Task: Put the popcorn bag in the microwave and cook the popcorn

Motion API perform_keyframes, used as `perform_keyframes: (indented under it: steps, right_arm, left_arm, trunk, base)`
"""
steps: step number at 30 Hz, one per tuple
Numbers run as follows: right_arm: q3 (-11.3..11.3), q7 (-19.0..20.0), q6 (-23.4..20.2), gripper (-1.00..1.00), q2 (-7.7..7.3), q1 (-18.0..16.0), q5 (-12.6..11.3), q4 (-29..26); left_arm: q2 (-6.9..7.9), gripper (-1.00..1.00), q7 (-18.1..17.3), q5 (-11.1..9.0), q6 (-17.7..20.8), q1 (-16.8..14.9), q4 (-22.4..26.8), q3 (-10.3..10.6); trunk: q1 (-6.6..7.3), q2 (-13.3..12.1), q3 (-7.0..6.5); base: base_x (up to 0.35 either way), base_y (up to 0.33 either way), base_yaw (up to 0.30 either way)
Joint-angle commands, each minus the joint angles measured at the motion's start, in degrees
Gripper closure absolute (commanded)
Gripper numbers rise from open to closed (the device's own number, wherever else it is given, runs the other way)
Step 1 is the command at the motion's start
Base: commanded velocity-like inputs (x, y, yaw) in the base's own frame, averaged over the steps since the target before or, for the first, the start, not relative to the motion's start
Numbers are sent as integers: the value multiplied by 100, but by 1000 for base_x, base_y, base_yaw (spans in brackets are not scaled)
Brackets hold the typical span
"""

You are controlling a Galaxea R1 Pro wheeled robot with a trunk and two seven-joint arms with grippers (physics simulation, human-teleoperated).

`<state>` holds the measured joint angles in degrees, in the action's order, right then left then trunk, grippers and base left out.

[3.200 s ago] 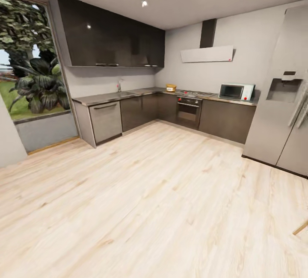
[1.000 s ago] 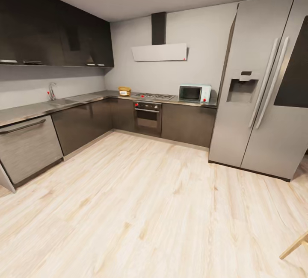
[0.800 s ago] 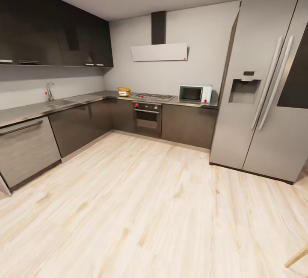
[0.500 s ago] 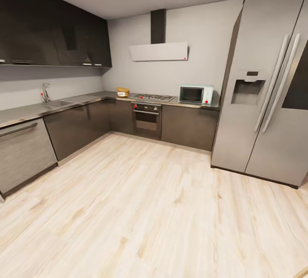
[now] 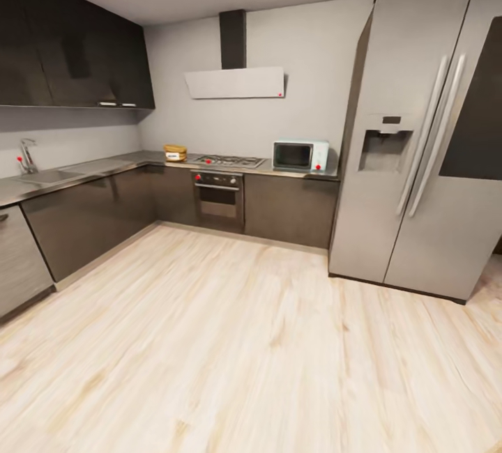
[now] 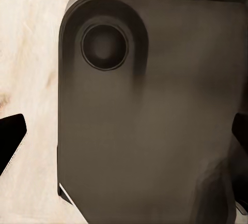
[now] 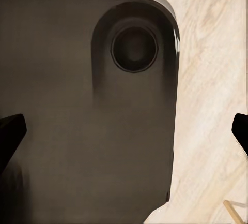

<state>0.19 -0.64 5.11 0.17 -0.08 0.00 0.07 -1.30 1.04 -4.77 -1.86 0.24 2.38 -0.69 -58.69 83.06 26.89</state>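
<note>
In the head view the kitchen lies ahead across a light wood floor. The popcorn bag (image 5: 175,152), small and tan-yellow with a white label, stands on the grey steel countertop (image 5: 97,169) near its back corner, left of the hob. The mint-blue microwave (image 5: 300,156) sits with its door closed at the countertop's right end, beside the fridge. My left gripper (image 6: 124,136) is open, its dark fingertips (image 6: 11,140) far apart over my own dark base. My right gripper (image 7: 124,131) is likewise open, with nothing between its fingers.
A steel oven (image 5: 217,200) with red knobs sits under the hob (image 5: 226,160), below a pale hood (image 5: 234,82). A tall grey fridge (image 5: 418,139) stands at the right. Dark cabinets (image 5: 84,219) run along the left, with a faucet (image 5: 26,155) over the sink.
The camera has travelled closer to the kitchen and turned, so the counter, oven and microwave look larger and sit further left. Nothing in the room has moved.
</note>
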Motion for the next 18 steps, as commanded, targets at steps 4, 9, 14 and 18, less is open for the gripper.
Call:
perform_keyframes:
  steps: [4,9,14,18]
  right_arm:
    - [11,-7,16,-100,1,-1,15,1]
    - [36,-7,9,-100,1,-1,10,0]
    - [42,-7,11,-100,1,-1,29,0]
    - [35,-7,16,-100,1,-1,46,2]
  left_arm:
    - [-7,-100,10,-50,-8,3,8,-2]
    - [-2,-100,10,-50,-8,3,8,-2]
    - [-2,-100,10,-50,-8,3,8,4]
    - [-2,-100,10,-50,-8,3,8,11]
  trunk:
    - [-4,2,4]
    - [-4,2,4]
    - [-4,2,4]
    - [-4,2,4]
  base:
    - [326,0,-6]
    - [326,0,0]
    - [326,0,0]
    - [326,0,0]
